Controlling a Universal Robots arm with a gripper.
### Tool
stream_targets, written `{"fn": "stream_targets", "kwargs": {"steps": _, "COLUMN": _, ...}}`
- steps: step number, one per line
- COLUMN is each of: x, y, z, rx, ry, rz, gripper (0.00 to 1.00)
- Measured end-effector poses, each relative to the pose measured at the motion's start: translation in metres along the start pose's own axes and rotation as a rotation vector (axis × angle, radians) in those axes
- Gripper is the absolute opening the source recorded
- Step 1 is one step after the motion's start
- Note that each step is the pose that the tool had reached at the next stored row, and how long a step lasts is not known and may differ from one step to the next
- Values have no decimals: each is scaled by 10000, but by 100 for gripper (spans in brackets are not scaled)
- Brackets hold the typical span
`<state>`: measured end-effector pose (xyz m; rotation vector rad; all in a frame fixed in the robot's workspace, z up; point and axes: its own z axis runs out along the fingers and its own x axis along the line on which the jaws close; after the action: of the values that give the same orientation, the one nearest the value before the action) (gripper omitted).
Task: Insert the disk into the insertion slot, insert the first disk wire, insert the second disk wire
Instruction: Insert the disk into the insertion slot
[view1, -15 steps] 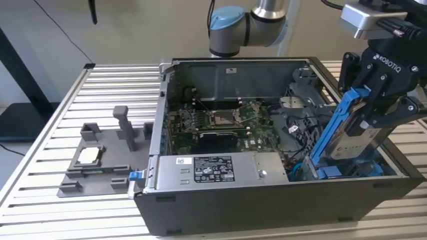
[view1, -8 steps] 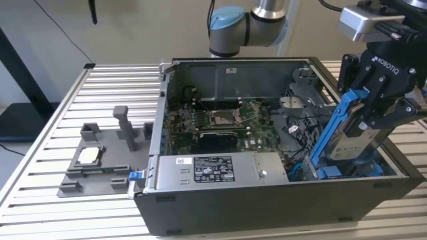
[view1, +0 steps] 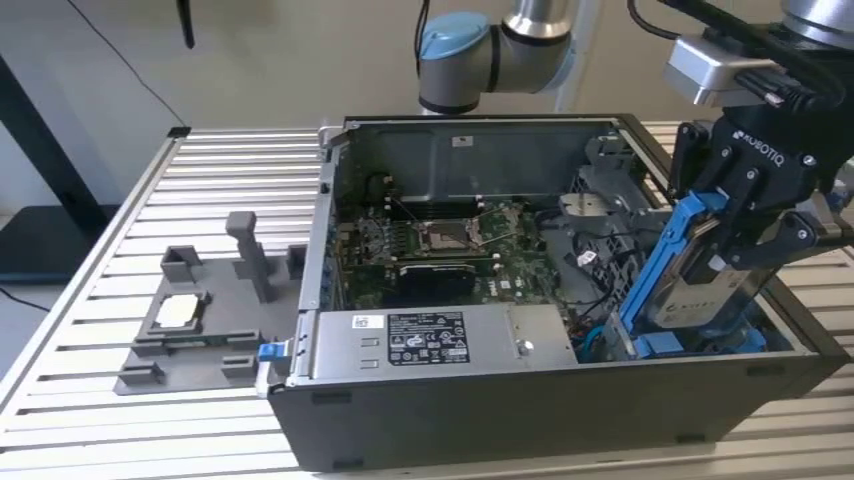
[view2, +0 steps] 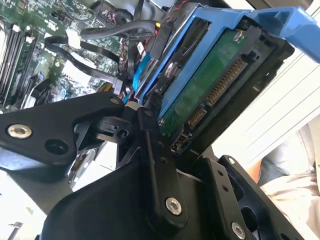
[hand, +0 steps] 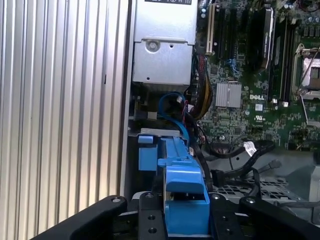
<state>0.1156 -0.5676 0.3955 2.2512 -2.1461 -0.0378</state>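
The disk (view1: 697, 285) sits in a blue plastic carrier and stands tilted, nearly on edge, with my gripper (view1: 731, 250) shut on it. It hangs at the case's front corner on the exterior view's right, its lower end just above the insertion slot (view1: 674, 345), a dark cage with blue tabs. In the second wrist view the disk's (view2: 210, 85) green board and connectors face the camera between my black fingers (view2: 150, 150). The first wrist view looks down along the blue carrier (hand: 182, 185) toward the slot (hand: 147, 150). Black cables (hand: 235, 150) and a blue cable (hand: 175, 107) lie loose beside it.
The open computer case (view1: 534, 410) rests on a slatted metal table (view1: 227, 180). Inside it are the silver power-supply box (view1: 427, 338) along the front wall and the motherboard (view1: 454, 240). A grey fixture (view1: 200, 320) stands to the exterior view's left of the case.
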Motion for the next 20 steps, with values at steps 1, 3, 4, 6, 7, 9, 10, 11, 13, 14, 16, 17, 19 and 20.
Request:
{"fn": "stream_targets", "kwargs": {"steps": 1, "x": 0, "y": -1, "z": 21, "rx": 1, "ry": -5, "rz": -1, "gripper": 33}}
{"fn": "stream_targets", "kwargs": {"steps": 3, "x": 0, "y": -2, "z": 55, "rx": 0, "ry": -3, "rz": -2, "gripper": 33}}
{"fn": "stream_targets", "kwargs": {"steps": 4, "x": 0, "y": -3, "z": 75, "rx": 0, "ry": -5, "rz": -3, "gripper": 33}}
{"fn": "stream_targets", "kwargs": {"steps": 6, "x": 0, "y": -5, "z": 112, "rx": 0, "ry": -2, "rz": -4, "gripper": 33}}
{"fn": "stream_targets", "kwargs": {"steps": 7, "x": 0, "y": -5, "z": 131, "rx": 0, "ry": -5, "rz": -5, "gripper": 33}}
{"fn": "stream_targets", "kwargs": {"steps": 9, "x": -1, "y": -7, "z": 164, "rx": 0, "ry": -2, "rz": -5, "gripper": 33}}
{"fn": "stream_targets", "kwargs": {"steps": 10, "x": -1, "y": -7, "z": 181, "rx": 0, "ry": -5, "rz": -5, "gripper": 33}}
{"fn": "stream_targets", "kwargs": {"steps": 11, "x": -1, "y": -8, "z": 194, "rx": 0, "ry": -2, "rz": -5, "gripper": 33}}
{"fn": "stream_targets", "kwargs": {"steps": 13, "x": -1, "y": -7, "z": 211, "rx": 4, "ry": -3, "rz": -3, "gripper": 33}}
{"fn": "stream_targets", "kwargs": {"steps": 14, "x": -1, "y": -7, "z": 213, "rx": 10, "ry": -1, "rz": -2, "gripper": 33}}
{"fn": "stream_targets", "kwargs": {"steps": 16, "x": -1, "y": -7, "z": 213, "rx": 11, "ry": 0, "rz": -3, "gripper": 33}}
{"fn": "stream_targets", "kwargs": {"steps": 17, "x": -1, "y": -8, "z": 213, "rx": 11, "ry": 0, "rz": -4, "gripper": 33}}
{"fn": "stream_targets", "kwargs": {"steps": 19, "x": -1, "y": -8, "z": 215, "rx": 12, "ry": -2, "rz": -5, "gripper": 33}}
{"fn": "stream_targets", "kwargs": {"steps": 20, "x": -1, "y": -8, "z": 215, "rx": 11, "ry": -1, "rz": -5, "gripper": 33}}
